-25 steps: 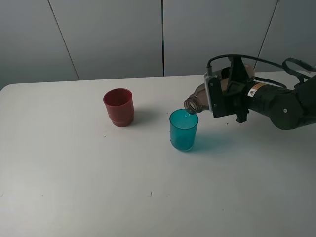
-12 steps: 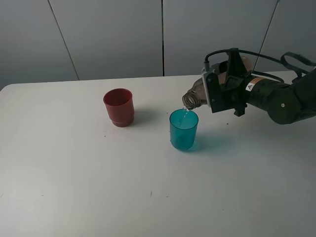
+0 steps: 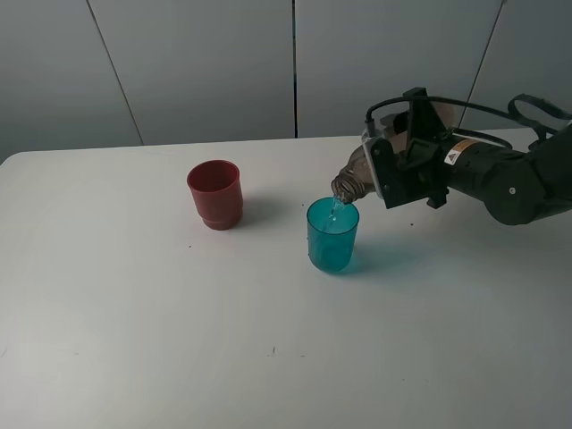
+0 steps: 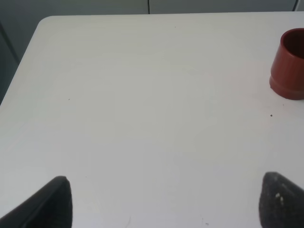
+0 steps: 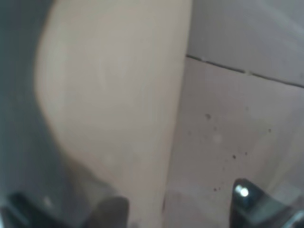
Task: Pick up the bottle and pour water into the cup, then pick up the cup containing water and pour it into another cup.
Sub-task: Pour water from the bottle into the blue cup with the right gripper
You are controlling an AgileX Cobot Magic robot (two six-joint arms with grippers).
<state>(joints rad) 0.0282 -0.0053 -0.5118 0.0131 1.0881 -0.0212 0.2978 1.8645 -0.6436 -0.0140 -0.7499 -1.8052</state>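
My right gripper (image 3: 393, 172) is shut on the smoky grey-brown bottle (image 3: 355, 180) and holds it tipped, its open neck just over the rim of the teal cup (image 3: 332, 235). A thin stream of water runs from the neck into that cup. The teal cup stands upright near the table's middle. The dark red cup (image 3: 214, 194) stands upright to its left, apart from it; it also shows in the left wrist view (image 4: 288, 71). The right wrist view is filled by the blurred bottle body (image 5: 114, 104). My left gripper (image 4: 164, 202) is open and empty, low over bare table.
The white table (image 3: 134, 313) carries only the two cups. A grey panelled wall (image 3: 206, 63) runs behind its far edge. The right arm (image 3: 509, 183) reaches in from the right with cables looping above it.
The right gripper has lifted slightly and tipped the bottle more steeply over the teal cup. Water is still running into the cup. The cups have not moved.
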